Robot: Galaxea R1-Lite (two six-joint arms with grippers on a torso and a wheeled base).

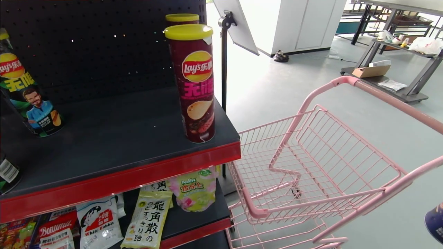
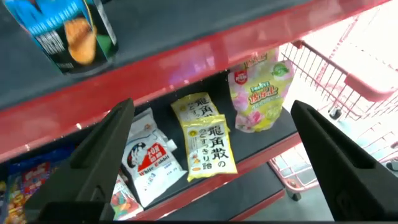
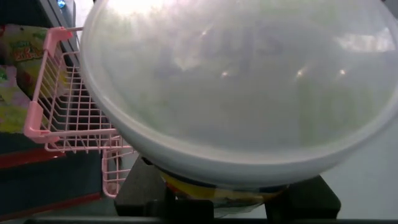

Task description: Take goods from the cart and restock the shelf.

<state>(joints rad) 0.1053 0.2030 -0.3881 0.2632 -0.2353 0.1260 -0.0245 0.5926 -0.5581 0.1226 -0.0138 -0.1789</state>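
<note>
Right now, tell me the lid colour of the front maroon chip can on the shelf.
Yellow lid, seen best in the head view.

Two maroon chip cans (image 1: 196, 86), two green cans (image 1: 31, 97), one pink cart (image 1: 346, 80).

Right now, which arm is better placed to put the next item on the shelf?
Right. The right gripper holds a clear-lidded can; the left gripper is open and empty before the shelf.

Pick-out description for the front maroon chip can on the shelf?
Start at the upper black shelf with the red front lip. At its right end, beside the pink cart, stands a tall maroon chip can with a yellow lid. It stands in front of its twin; the left-end cans are green.
</note>
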